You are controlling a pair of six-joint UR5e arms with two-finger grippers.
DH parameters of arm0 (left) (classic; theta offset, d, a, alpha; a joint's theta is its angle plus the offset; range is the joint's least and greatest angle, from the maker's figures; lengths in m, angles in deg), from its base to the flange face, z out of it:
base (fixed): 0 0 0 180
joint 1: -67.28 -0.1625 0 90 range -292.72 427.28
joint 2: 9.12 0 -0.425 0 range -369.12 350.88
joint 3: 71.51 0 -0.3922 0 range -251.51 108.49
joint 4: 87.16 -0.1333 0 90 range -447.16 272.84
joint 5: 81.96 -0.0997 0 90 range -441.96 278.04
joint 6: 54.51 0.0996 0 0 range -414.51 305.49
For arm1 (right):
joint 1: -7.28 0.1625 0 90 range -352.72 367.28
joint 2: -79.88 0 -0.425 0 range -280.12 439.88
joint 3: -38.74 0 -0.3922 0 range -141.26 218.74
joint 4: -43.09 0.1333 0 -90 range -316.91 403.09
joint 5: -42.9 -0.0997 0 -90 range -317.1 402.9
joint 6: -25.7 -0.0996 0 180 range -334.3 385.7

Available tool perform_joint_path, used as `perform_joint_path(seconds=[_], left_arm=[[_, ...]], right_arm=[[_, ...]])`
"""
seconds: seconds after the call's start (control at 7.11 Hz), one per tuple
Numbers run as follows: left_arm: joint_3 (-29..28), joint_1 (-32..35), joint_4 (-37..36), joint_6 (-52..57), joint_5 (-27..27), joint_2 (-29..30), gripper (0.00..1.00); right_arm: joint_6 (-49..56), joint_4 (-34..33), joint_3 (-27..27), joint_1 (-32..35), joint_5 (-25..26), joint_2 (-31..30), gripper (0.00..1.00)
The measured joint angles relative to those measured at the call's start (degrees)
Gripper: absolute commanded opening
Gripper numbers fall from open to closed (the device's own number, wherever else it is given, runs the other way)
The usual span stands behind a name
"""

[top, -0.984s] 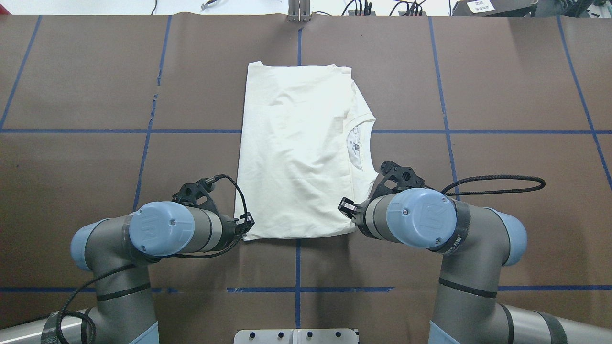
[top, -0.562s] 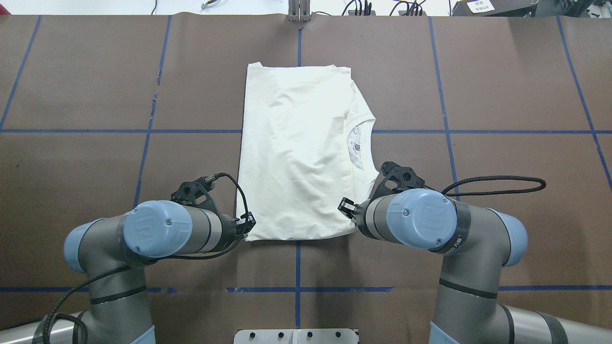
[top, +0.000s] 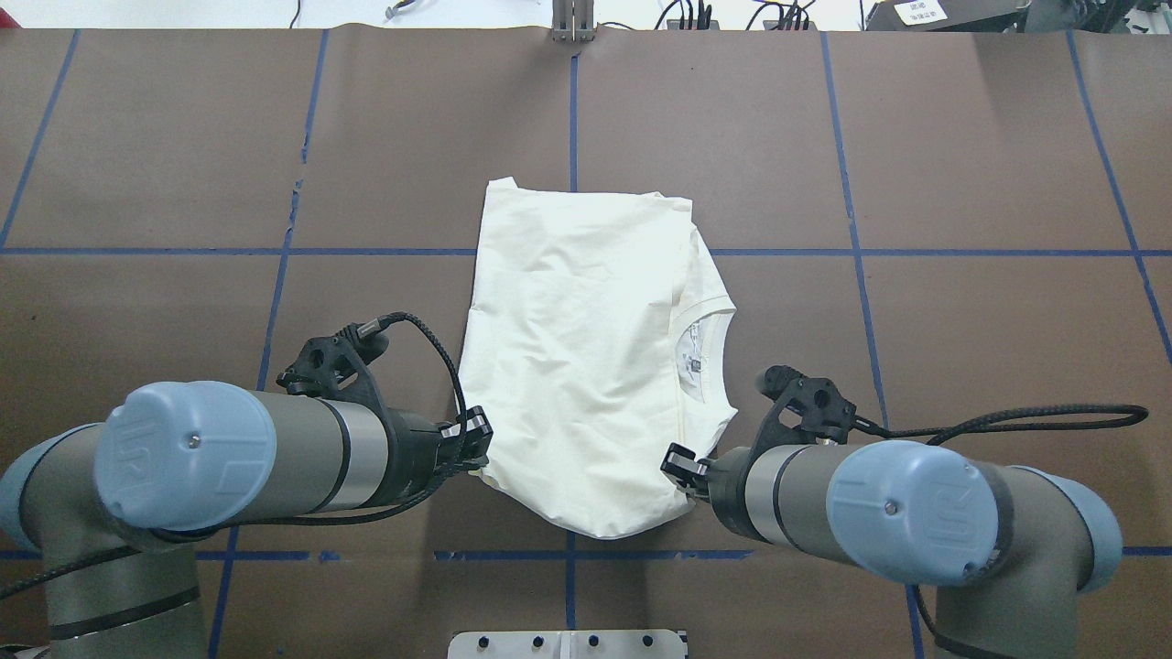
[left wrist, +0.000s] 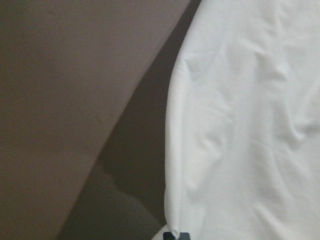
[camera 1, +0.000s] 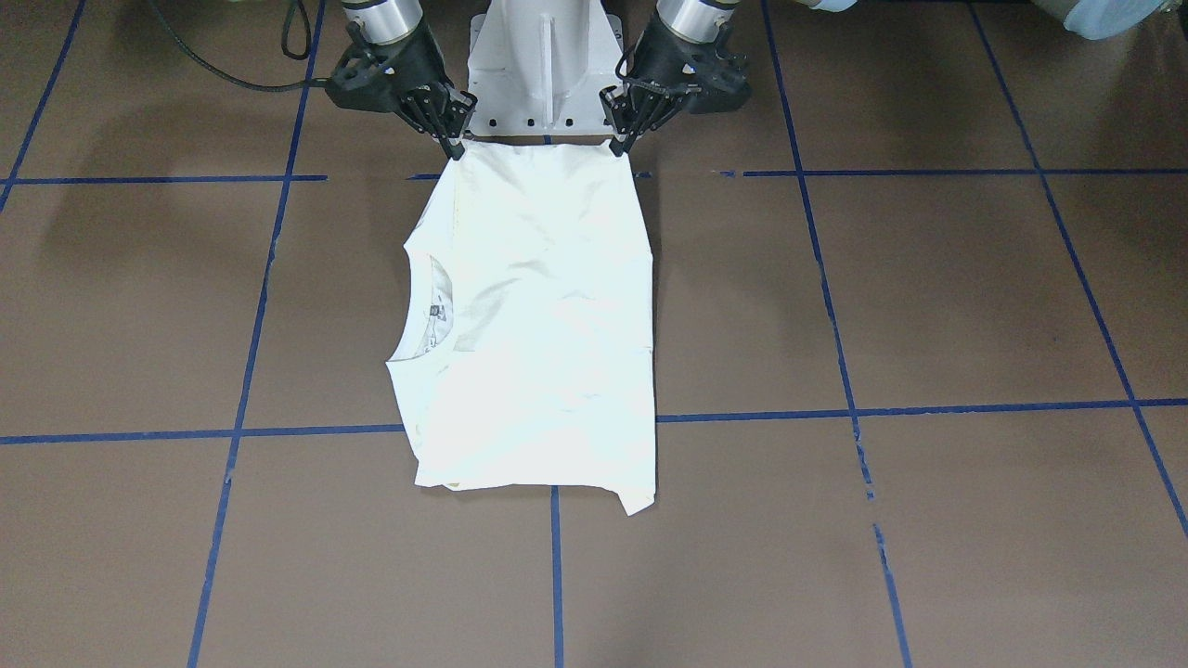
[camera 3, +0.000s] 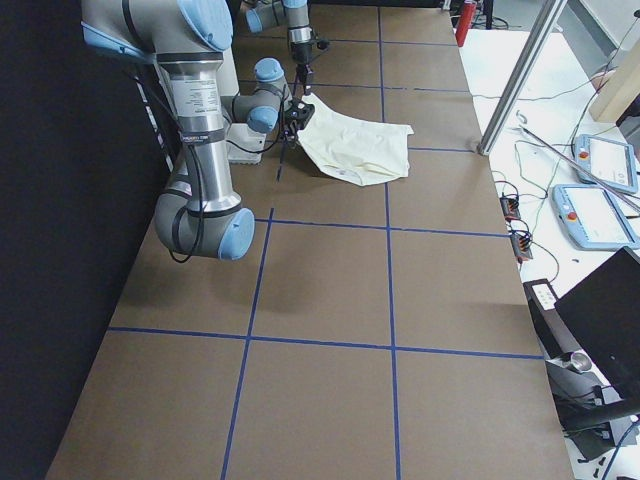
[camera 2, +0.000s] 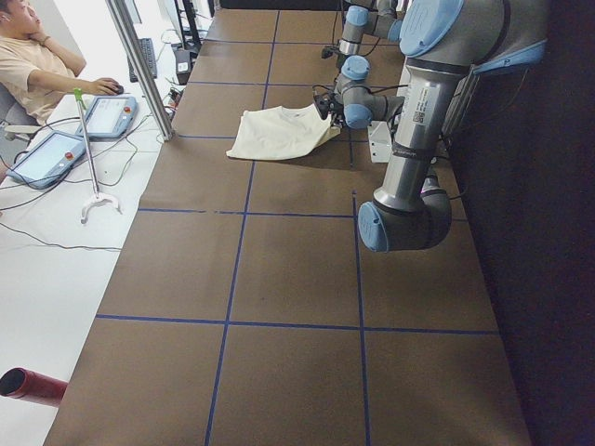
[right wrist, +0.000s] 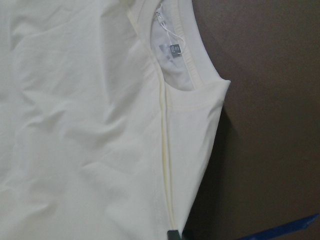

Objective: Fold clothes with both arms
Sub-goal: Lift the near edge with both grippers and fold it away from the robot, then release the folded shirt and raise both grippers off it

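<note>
Shirt (top: 586, 366), one cream folded piece, lies mid-worktop (top: 916, 137), its near edge held up by two arms: the left gripper (top: 472, 447) and right gripper (top: 685, 465) each pinch a shirt corner. Blue tape lines (top: 916, 252) grid the brown surface. Past the far side, a person (camera 2: 33, 65) sits by two pendants (camera 2: 110, 116).

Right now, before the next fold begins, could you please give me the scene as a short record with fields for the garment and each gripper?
Garment: cream T-shirt, folded to a rough rectangle, print not visible
Collar: collar on the robot's right side, label showing inside
Left gripper: left gripper pinches the near left corner
Right gripper: right gripper pinches the near right corner
Near edge: raised off the table, sagging between the grippers
Far edge: lying on the table
</note>
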Motion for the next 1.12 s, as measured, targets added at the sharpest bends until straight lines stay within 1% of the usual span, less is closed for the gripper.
perform_joint_path(seconds=[0.14,0.28,0.42,0.56,0.7,0.98,1.12], left_arm=[[-0.9,2.0,0.0,0.7,0.0,1.0,0.0],[-5.1,6.0,0.3,3.3,0.1,3.9,0.0],[-10.6,9.7,0.8,6.1,0.1,7.4,0.0],[-16.1,12.6,2.9,7.8,0.1,9.9,0.0],[-21.8,14.5,6.2,8.8,0.0,12.0,0.0],[-33.3,16.7,14.3,9.9,-0.7,16.2,0.0],[-37.8,17.3,18.0,10.5,-2.1,17.6,0.07]], right_arm=[[0.7,0.0,-0.7,3.5,-0.2,1.0,0.0],[2.2,0.0,-4.3,8.5,-0.9,3.9,0.0],[4.3,0.2,-9.7,13.4,-2.4,7.5,0.0],[6.7,0.4,-16.0,17.6,-4.4,11.2,0.0],[8.9,0.5,-21.9,20.2,-5.7,14.3,0.0],[12.5,0.8,-32.4,23.2,-7.0,19.9,0.0],[14.1,2.3,-36.8,23.9,-7.7,21.7,0.0]])
